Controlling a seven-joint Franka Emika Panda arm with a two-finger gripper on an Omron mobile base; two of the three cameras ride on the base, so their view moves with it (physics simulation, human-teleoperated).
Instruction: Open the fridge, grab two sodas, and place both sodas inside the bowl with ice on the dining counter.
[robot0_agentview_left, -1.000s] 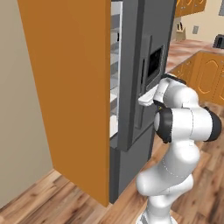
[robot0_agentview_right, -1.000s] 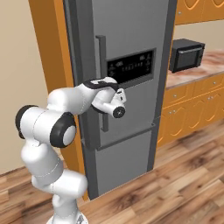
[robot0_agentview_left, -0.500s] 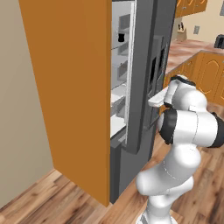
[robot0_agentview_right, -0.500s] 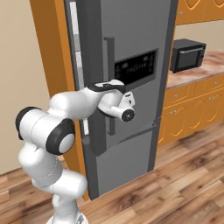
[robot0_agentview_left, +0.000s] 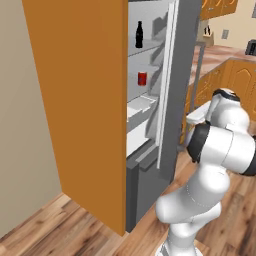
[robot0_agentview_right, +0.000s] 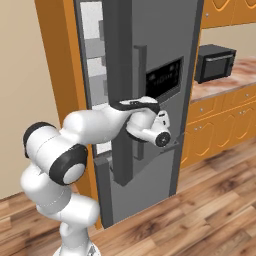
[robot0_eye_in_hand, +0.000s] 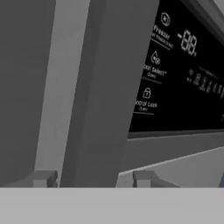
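1. the fridge (robot0_agentview_left: 150, 165) stands in orange side casing (robot0_agentview_left: 80, 100), its door (robot0_agentview_right: 155, 75) swung part-way open so the pale inner shelves (robot0_agentview_left: 142, 105) show in the left base view
2. inside, the black bottle (robot0_agentview_left: 139, 35) stands upright on an upper shelf; the red can (robot0_agentview_left: 142, 78) stands on the shelf below, well apart from it
3. the right base view gives the door's outer face with the black display panel (robot0_agentview_right: 164, 80) and the long vertical handle (robot0_agentview_right: 125, 145); a microwave (robot0_agentview_right: 215, 62) sits on the wall table (robot0_agentview_right: 225, 82) beyond
4. the hand view shows the handle (robot0_eye_in_hand: 105, 96) running between the two fingers (robot0_eye_in_hand: 142, 177), which sit on either side of it, clamped on the handle
5. the gripper (robot0_agentview_right: 134, 131) sits at the handle about mid-height
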